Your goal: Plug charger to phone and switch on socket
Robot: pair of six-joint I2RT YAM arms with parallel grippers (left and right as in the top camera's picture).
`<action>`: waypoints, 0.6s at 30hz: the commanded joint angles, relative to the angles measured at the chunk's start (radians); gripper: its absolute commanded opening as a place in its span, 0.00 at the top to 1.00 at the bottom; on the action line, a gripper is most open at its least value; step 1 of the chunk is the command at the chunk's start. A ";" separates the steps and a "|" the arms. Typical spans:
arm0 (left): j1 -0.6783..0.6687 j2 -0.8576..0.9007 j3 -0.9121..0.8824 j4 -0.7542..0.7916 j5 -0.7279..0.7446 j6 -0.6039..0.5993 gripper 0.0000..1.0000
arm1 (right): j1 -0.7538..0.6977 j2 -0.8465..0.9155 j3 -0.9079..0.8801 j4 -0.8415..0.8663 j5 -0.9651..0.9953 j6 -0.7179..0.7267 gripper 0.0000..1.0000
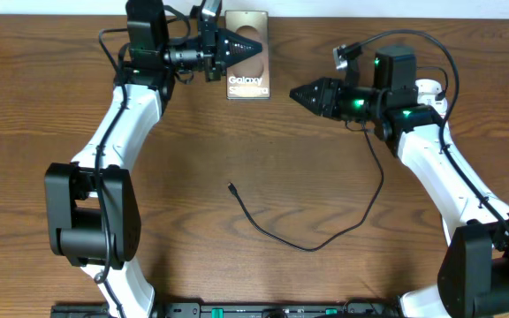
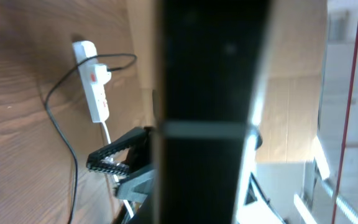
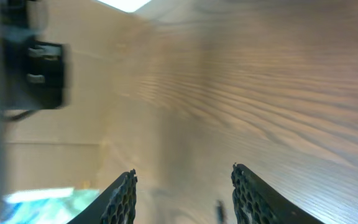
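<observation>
The overhead view has bright, even light and is sharp, with soft shadows on the table [image 1: 237,132]. In the left wrist view the phone [image 2: 210,62] is a dark unfocused band down the centre, and the right edge is washed out. The right wrist view is smeared with blur, with white glare at the top, left of centre.

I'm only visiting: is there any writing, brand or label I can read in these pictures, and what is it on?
"Galaxy": white letters on the phone, seen from overhead.
Second white line just under it on the phone: too blurred to read with certainty.
Red marks on the socket: too small to tell whether they are letters or signs.
No other text is readable in any view.
</observation>
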 commanded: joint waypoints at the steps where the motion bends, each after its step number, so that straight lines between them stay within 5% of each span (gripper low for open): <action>1: 0.044 -0.017 0.020 -0.026 -0.033 -0.018 0.93 | 0.045 0.006 -0.004 -0.052 0.162 -0.103 0.53; 18: 0.204 0.020 0.020 -0.155 -0.012 -0.019 0.92 | 0.419 0.061 -0.004 -0.175 0.564 -0.151 0.59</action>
